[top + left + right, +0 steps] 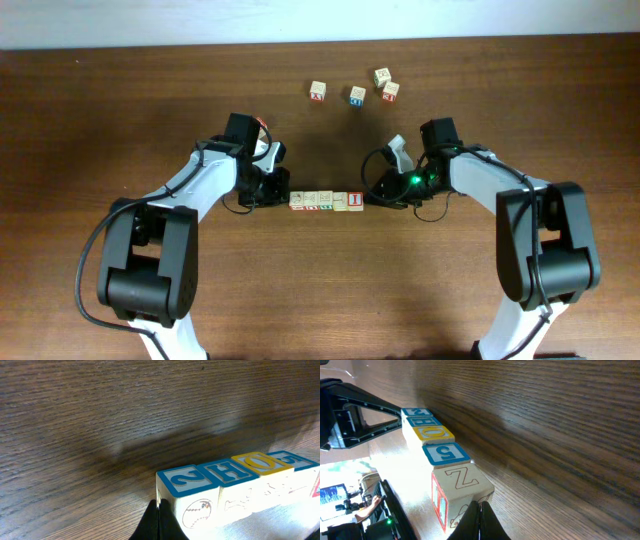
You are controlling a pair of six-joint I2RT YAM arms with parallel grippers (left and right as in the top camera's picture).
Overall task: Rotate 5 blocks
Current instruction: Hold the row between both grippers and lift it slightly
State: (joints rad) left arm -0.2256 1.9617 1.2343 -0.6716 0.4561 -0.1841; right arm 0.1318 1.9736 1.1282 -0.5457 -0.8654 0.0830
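Left gripper (283, 197) has its 2 fingers pressed together with nothing between them, and the closed tips sit against the 9 o'clock end of the row of 5 blocks (325, 201). In the left wrist view the dark fingertips (157, 521) meet the lower near corner of the 2 block (187, 491), a pale cube with a blue-bordered 2 on top and a baseball drawn on its side. Beyond it the row runs on with an H, a yellow-bordered O and a 5.

Right gripper (367, 197) is likewise closed on nothing, its tips at the 3 o'clock end of the row. Its own camera shows the joined fingertips (479, 521) at the bottom corner of the Z block (462, 491), which sits turned slightly out of line with the others; the left gripper's black frame shows at the far end of the line.

All 5 blocks lie side by side, touching, near the middle of the wooden table (150, 90), directly between the 2 grippers.

At 12 o'clock from the row, well apart from it, stand 4 loose cubes (357, 96) in a scattered cluster.
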